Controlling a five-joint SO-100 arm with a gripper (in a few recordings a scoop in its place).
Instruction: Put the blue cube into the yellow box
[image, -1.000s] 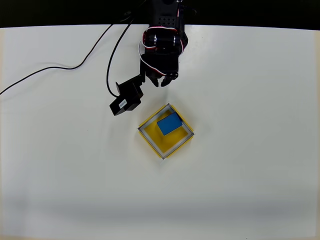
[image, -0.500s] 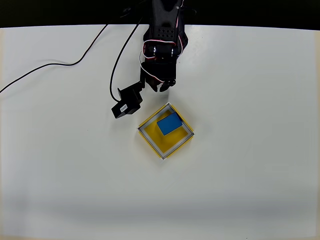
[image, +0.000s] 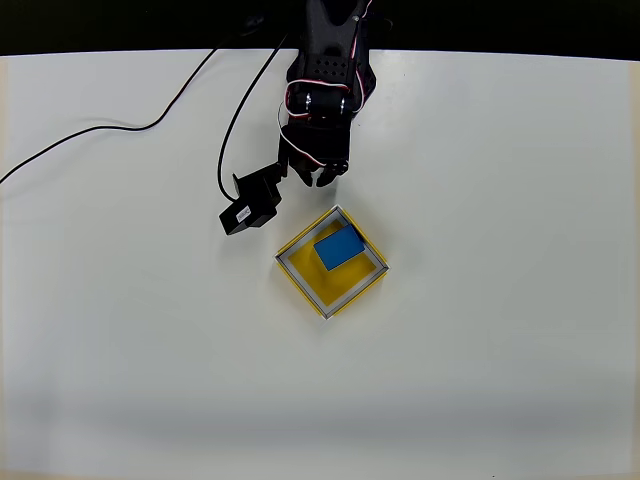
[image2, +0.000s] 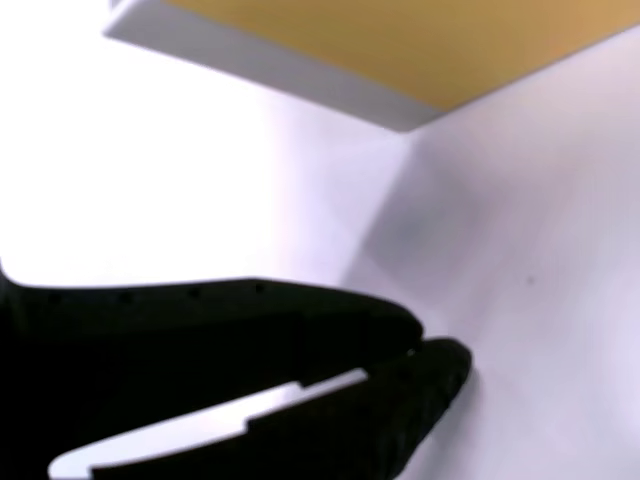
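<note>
hand (image: 318, 177) closed (lowered)

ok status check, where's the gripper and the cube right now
Gripper shut, empty, above the box's top corner. Blue cube lying inside yellow box. Nothing in the way.

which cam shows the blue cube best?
Overhead view: the cube shows whole, lying inside the yellow box, toward its upper corner. The wrist view catches just a blurred yellow corner of the box beyond the gripper, so it can't confirm the cube.
</note>
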